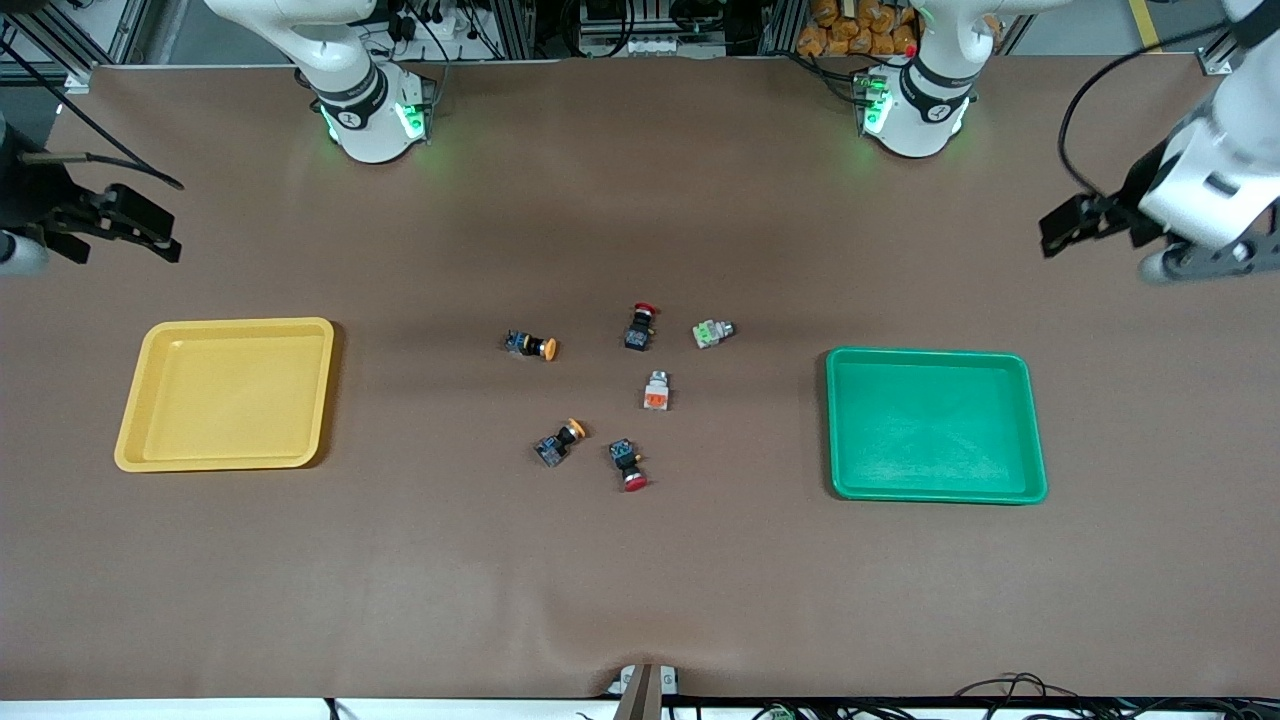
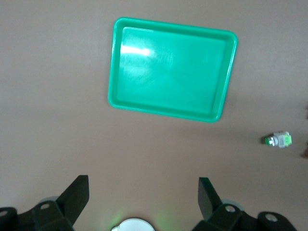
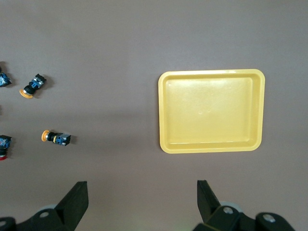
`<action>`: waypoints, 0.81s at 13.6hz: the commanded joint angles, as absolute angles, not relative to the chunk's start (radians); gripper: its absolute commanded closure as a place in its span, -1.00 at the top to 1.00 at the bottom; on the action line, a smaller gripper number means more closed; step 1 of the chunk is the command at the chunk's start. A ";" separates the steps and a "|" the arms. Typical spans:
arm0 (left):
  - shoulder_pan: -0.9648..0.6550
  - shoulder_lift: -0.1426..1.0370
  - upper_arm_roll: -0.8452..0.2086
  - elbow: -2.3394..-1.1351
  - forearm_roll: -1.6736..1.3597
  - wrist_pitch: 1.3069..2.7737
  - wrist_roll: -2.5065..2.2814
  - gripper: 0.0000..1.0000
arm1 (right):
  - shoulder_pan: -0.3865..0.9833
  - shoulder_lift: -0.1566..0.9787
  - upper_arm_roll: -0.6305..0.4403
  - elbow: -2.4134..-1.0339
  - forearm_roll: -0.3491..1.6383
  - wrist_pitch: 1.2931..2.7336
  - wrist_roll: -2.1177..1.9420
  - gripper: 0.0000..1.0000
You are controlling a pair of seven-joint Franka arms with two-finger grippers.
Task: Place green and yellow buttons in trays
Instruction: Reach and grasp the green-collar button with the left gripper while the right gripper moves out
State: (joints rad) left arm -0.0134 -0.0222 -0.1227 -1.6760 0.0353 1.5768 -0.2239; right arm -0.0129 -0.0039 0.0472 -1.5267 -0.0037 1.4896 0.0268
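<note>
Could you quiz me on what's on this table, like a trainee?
1. True or false: the green tray holds a button.
2. How many red-capped buttons lie on the table?
3. Which tray is at the right arm's end? A yellow tray B green tray

Key: 1 false; 2 two; 3 A. The left gripper and right gripper wait open.

Right gripper point(image 1: 150, 235): arm cut off by front view's edge at the right arm's end of the table; finger bases cropped in right wrist view.
Left gripper point(image 1: 1065, 225): arm likewise cut off at the left arm's end.
Red-capped switch point(image 3: 4, 144): halved by right wrist view's edge.
Another switch point(image 3: 3, 79): only a blue corner shows.
Green-faced button point(image 2: 279, 140): face markings too small to tell.
</note>
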 commanded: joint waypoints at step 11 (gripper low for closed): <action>-0.202 0.339 -0.405 -1.976 0.044 2.221 -1.035 1.00 | 0.002 0.041 0.031 -1.499 0.008 1.476 0.021 1.00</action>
State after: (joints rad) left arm -0.1477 0.2792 -0.4056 -1.9935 0.0344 2.1614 -0.9411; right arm -0.0085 0.0169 0.0421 -1.5254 -0.0037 1.4895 0.0268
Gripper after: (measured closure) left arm 0.000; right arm 0.000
